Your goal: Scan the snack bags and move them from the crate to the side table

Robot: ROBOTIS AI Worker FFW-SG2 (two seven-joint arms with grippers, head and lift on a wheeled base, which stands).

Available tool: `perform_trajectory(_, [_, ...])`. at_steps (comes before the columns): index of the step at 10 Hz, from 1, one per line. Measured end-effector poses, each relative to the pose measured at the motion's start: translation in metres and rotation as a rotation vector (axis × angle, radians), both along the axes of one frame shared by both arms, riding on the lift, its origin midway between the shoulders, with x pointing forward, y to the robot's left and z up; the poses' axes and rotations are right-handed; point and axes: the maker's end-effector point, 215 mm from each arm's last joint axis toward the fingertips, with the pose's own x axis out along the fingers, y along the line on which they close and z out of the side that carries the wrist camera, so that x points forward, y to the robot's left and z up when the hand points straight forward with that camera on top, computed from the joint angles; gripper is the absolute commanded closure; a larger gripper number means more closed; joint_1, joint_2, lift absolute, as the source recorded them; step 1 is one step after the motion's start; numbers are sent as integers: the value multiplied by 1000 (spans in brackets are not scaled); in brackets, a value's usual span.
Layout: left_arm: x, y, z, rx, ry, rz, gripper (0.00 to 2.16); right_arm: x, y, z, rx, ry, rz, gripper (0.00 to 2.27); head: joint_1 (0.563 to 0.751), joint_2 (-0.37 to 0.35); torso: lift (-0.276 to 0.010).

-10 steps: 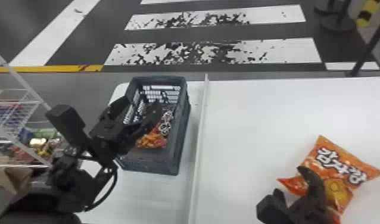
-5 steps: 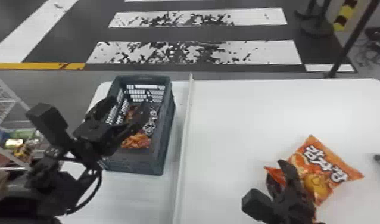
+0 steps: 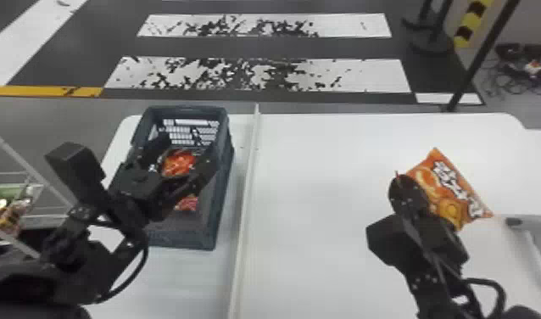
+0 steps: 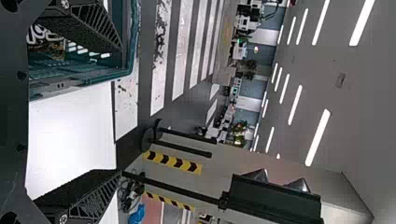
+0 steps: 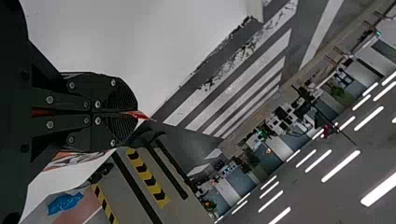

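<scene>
Right pincer (image 3: 403, 182) and orange bag (image 3: 447, 182) raised higher. Left pincer (image 3: 189, 149), released, at crate (image 3: 180, 239): careless lowering may knock the wall. Right pincer, clenched on the bag's edge over the desk (image 3: 324, 191): narrow grip may let it slip. Obscured: snack bags (image 3: 178, 163) within the crate, partly; the bag's pinched edge; grey device (image 3: 532, 222), cut off.
</scene>
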Motion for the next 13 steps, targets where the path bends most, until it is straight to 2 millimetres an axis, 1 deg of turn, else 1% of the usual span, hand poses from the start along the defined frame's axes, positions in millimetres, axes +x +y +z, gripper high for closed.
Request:
perform_trajectory(1, [1,-6,-2,2,4,-9,70,10,6,29,181,-60,-15,2243,695,25,-87])
perform_trajectory(2, [0,-10,-6,4,9,-13,70,19,11,53,400,-109,-24,2243,695,26,-87])
perform_trajectory(3, [0,-11,-8,8,12,-16,70,27,15,67,653,-101,-8,2243,695,29,-87])
perform_trajectory(4, [0,-11,-9,11,15,-16,70,34,6,70,920,-68,-10,2243,695,17,-87])
perform_trajectory(5, [0,-11,-10,11,17,-17,70,40,-18,59,1163,-39,-59,2243,695,4,-87])
perform_trajectory(6, [0,-11,-9,11,15,-17,70,43,-51,37,1349,-22,-138,2243,695,-40,-87])
perform_trajectory(7, [0,-11,-9,12,13,-17,70,43,-80,17,1422,-29,-208,2243,695,-82,-87])
perform_trajectory(8, [0,-13,-10,11,16,-19,70,41,-103,0,1420,-37,-264,2243,695,-116,-87])
perform_trajectory(9, [1,-17,-13,10,19,-24,70,37,-121,-17,1391,-42,-309,2182,695,-134,-87])
perform_trajectory(10, [2,-19,-13,8,20,-26,70,32,-132,-27,1343,-47,-340,1946,695,-159,-87])
perform_trajectory(11, [2,-20,-14,5,20,-28,70,23,-142,-33,1278,-49,-372,1862,695,-175,-87])
perform_trajectory(12, [2,-21,-16,4,24,-28,70,8,-156,-35,1200,-62,-417,1629,695,-188,-87])
perform_trajectory(13, [2,-21,-20,0,28,-28,70,-5,-166,-39,1153,-67,-431,397,695,-211,-87])
